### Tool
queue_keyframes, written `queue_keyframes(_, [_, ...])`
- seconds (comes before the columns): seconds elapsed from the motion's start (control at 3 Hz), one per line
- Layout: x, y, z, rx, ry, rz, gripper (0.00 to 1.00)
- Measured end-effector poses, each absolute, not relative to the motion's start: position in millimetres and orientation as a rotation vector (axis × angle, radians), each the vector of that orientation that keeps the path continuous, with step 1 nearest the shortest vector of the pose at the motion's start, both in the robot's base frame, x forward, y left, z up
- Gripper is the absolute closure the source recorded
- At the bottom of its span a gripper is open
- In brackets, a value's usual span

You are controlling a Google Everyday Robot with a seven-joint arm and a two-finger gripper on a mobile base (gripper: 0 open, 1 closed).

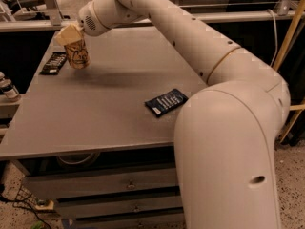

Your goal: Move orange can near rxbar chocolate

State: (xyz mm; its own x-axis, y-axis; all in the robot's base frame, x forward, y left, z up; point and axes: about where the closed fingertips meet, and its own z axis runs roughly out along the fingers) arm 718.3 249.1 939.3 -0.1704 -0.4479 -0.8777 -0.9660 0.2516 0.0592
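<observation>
Starting at the left edge, a small bottle-like object (7, 88) stands on a low ledge just off the grey worktop (109, 123). Next comes the rxbar chocolate (53, 62), a flat black wrapper with rows of pale print, lying flat near the worktop's far left corner.

Just to its right is the orange can (78, 56), close beside the bar but with a narrow strip of worktop showing between them. The can is tilted, its top leaning to the left, with dark curly lettering on its golden side. The tan hand (70, 35) is clamped around the can's upper end, coming in from above. Whether the can's base touches the worktop or hangs just above it cannot be told.

Farther right, toward the right side of the worktop and set back from the front edge, a navy-blue bar (167, 102) with white lettering lies flat, well apart from the can. The white arm (228, 128) sweeps from the hand across the back of the worktop and fills the right foreground. Drawers (128, 185) sit below the worktop, and a yellow pole (290, 46) leans at the far right.
</observation>
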Motion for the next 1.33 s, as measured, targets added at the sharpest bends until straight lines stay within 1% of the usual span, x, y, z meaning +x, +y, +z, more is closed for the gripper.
queue_keyframes(0.33, [727.4, 261.0, 939.1, -1.317, 1.746, 0.844, 1.00])
queue_keyframes(0.67, [736.5, 274.7, 924.1, -1.321, 1.742, 0.795, 1.00])
queue_keyframes(1.0, [737.4, 279.8, 913.7, -1.320, 1.741, 0.797, 0.98])
queue_keyframes(1.33, [736.4, 282.1, 912.1, -1.324, 1.742, 0.800, 0.77])
